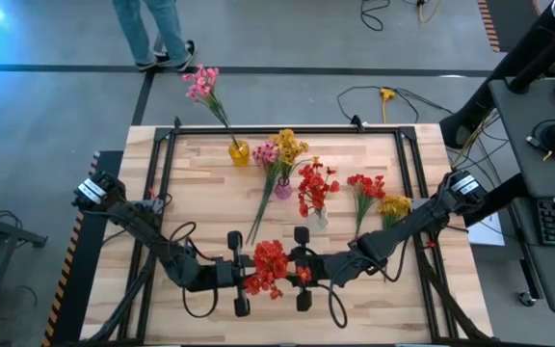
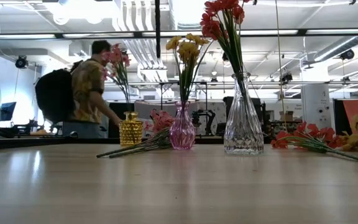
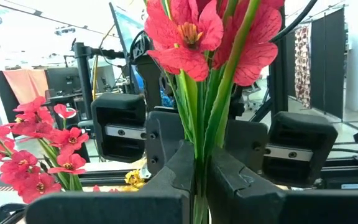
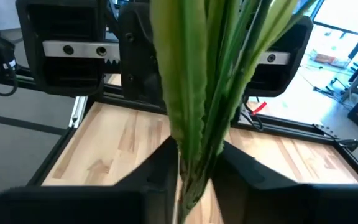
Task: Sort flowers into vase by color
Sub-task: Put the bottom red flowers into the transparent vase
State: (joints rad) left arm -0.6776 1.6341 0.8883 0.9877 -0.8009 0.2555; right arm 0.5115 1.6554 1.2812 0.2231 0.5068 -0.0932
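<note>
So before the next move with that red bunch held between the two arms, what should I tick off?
1. Left hand shut on the red bunch stems: ok.
2. Right hand closed around the same stems: ok.
3. Bunch lifted off the table: ok.
4. Clear vase upright, already holding red flowers: ok.
5. Loose stems lying flat by the right arm, still unsorted: not ok.

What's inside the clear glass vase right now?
The clear vase holds a bunch of red flowers, green stems running down through its neck. The glass blurs the stem ends, so how far they reach cannot be seen.
</note>
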